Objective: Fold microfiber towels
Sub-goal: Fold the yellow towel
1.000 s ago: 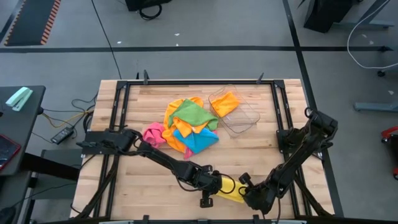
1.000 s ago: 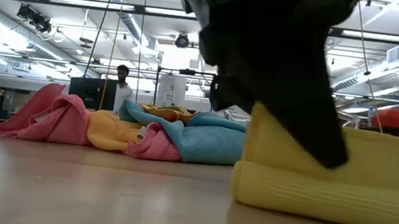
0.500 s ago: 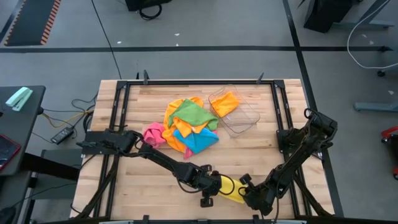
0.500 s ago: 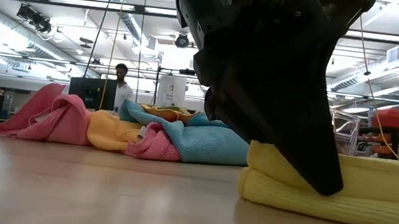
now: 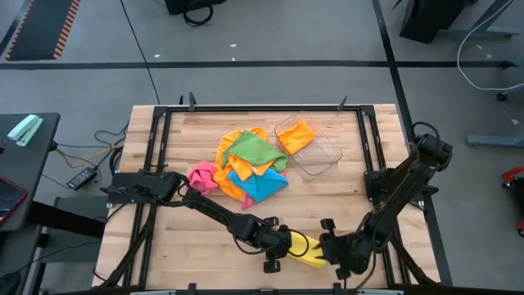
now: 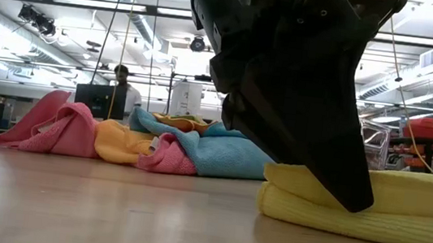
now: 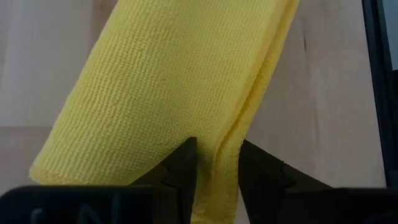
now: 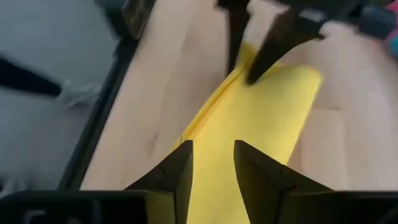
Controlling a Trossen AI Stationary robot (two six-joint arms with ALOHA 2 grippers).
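Here the wooden table (image 5: pixel 205 238) bears a towel pile (image 5: pixel 246 168) behind both half-spread grippers (image 5: pixel 288 243) (image 5: pixel 326 250) straddling the yellow towel (image 5: pixel 307 252), a person (image 6: pixel 120 86) beyond.

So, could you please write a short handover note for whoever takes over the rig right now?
Left gripper: at the table's front edge, fingers slightly apart around the folded edge of the yellow towel.
Right gripper: at the towel's other end, fingers apart over the cloth, gripping nothing that shows.
Yellow towel: folded into a narrow strip, flat on the table.
Unfolded pile of pink, orange, green and blue towels mid-table; an orange towel lies in the clear tray.
Done: the yellow towel's fold.
Left: clear both grippers, fold the pile.
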